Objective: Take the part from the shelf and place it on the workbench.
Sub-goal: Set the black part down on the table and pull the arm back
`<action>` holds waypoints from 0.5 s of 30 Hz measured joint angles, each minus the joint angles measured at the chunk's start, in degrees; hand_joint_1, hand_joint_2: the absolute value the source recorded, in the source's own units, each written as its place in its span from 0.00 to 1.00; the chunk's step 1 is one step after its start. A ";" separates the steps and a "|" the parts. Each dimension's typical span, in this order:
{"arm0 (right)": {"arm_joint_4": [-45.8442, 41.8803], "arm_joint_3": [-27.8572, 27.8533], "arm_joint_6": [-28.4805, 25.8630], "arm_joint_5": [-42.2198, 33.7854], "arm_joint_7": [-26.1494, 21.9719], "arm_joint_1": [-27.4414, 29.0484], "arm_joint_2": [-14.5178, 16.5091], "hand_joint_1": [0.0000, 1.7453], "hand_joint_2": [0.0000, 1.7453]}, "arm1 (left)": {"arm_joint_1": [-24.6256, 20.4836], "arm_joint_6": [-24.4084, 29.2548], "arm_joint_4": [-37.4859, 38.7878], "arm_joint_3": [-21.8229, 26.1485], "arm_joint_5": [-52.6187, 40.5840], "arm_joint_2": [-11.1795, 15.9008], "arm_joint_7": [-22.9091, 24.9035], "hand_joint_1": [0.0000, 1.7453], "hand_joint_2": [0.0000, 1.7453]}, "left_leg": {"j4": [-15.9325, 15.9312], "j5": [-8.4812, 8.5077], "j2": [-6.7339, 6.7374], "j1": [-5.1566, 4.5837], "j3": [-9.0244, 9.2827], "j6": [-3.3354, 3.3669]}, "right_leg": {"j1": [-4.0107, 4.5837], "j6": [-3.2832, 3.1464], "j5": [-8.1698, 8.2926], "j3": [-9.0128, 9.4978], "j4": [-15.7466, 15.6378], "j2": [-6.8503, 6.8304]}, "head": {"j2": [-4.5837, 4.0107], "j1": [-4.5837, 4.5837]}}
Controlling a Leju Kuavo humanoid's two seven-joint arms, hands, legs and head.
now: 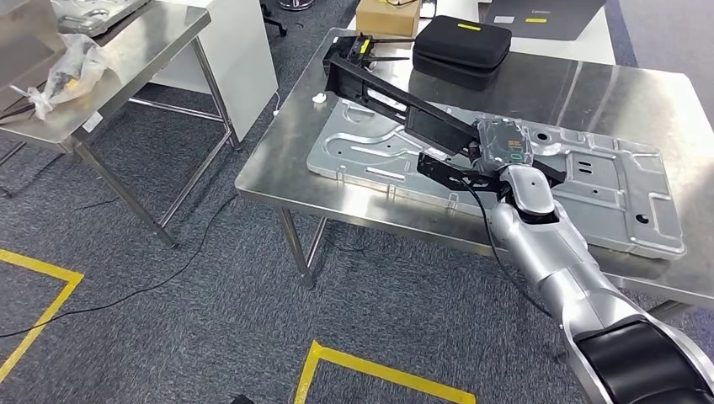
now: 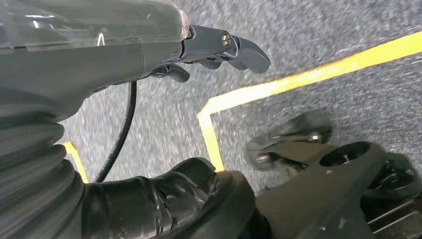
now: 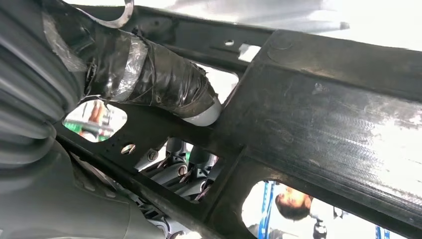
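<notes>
Black, long, flat bracket part (image 1: 396, 105) gripped in right hand (image 1: 503, 147), thumb (image 3: 164, 82) pressed on it, above stainless workbench (image 1: 354, 202) near its left edge. Best lowered flat onto grey stamped sheet-metal panel (image 1: 606, 181). Left hand (image 2: 219, 47) fingers probably loosely curled, holding nothing.

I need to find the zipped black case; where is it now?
In the head view, the black case lies at the workbench's far edge, just beyond the black part that the right hand holds.
</notes>
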 joint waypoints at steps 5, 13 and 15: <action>0.18 0.01 -0.21 0.00 0.01 0.13 0.05 1.00 1.00 | -0.04 0.16 0.00 -0.03 -0.08 0.14 0.02 0.00 1.00 | -9.62 2.01 0.02 -0.90 4.71 1.91 | 0.02 1.45 -1.29 1.74 -0.61 0.09 | 0.00 0.10; 0.57 0.01 -0.62 -0.04 -0.09 1.61 -0.65 1.00 1.00 | -0.05 0.27 0.00 -0.09 -0.15 -0.08 0.03 0.00 1.00 | -11.52 -0.61 -0.34 -0.25 8.99 2.80 | -0.62 2.97 -4.94 -10.16 14.31 -0.04 | 0.00 0.15; 0.69 0.01 -0.65 -0.04 -0.06 1.92 -0.85 1.00 1.00 | 0.04 0.27 0.00 -0.10 -0.15 -0.14 0.04 0.00 1.00 | -11.10 -1.75 -0.47 -0.15 10.13 2.44 | -0.90 3.22 0.02 -9.66 8.83 -0.13 | 0.00 0.15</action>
